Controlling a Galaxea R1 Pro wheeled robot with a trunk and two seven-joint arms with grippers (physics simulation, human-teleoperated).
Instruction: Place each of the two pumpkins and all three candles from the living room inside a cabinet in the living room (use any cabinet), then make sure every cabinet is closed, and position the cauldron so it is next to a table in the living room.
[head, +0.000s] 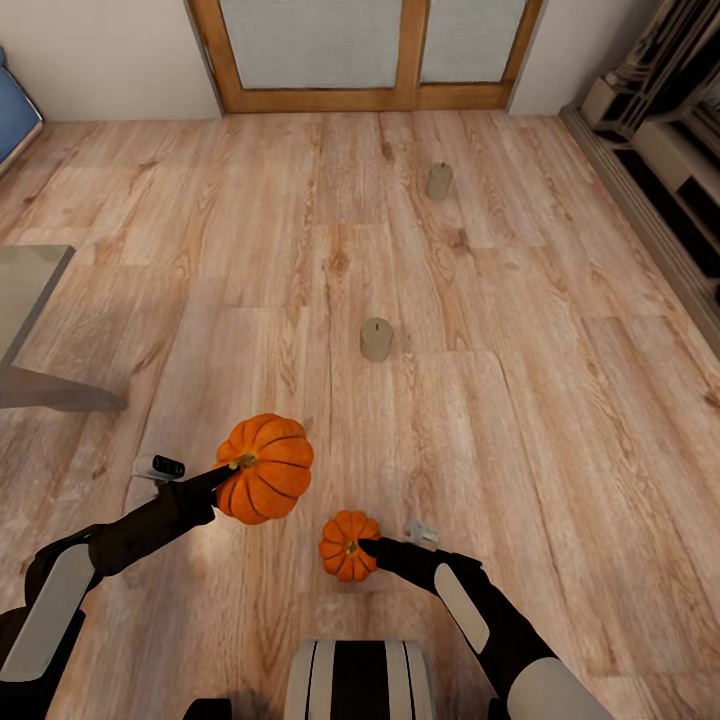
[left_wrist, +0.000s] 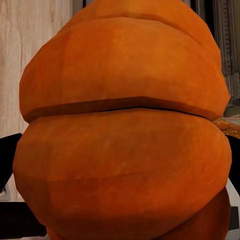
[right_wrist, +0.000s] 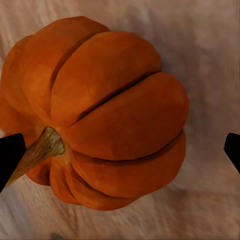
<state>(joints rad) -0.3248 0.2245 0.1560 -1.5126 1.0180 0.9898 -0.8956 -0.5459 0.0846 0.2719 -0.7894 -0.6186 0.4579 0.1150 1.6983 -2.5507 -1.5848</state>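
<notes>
My left gripper (head: 236, 466) is shut on the larger pumpkin (head: 266, 468), gripping it at the stem side and holding it above the floor; its ribs (left_wrist: 120, 140) crowd the left wrist view. The smaller pumpkin (head: 348, 545) sits low in front of my base. My right gripper (head: 366, 546) is open around it, with one fingertip (right_wrist: 10, 155) by the stem (right_wrist: 42, 147) and the other clear of the rind (right_wrist: 120, 110). Two beige candles stand on the planks, one near (head: 376, 340) and one farther off (head: 439, 180). The third candle, cabinet and cauldron are out of view.
A corner of the grey-topped table (head: 25, 290) juts in at the left. The blue sofa (head: 12, 115) is at the far left and the glass doors (head: 400, 50) straight ahead. The beige fireplace (head: 670, 140) runs along the right. Wood floor (head: 550, 380) lies between.
</notes>
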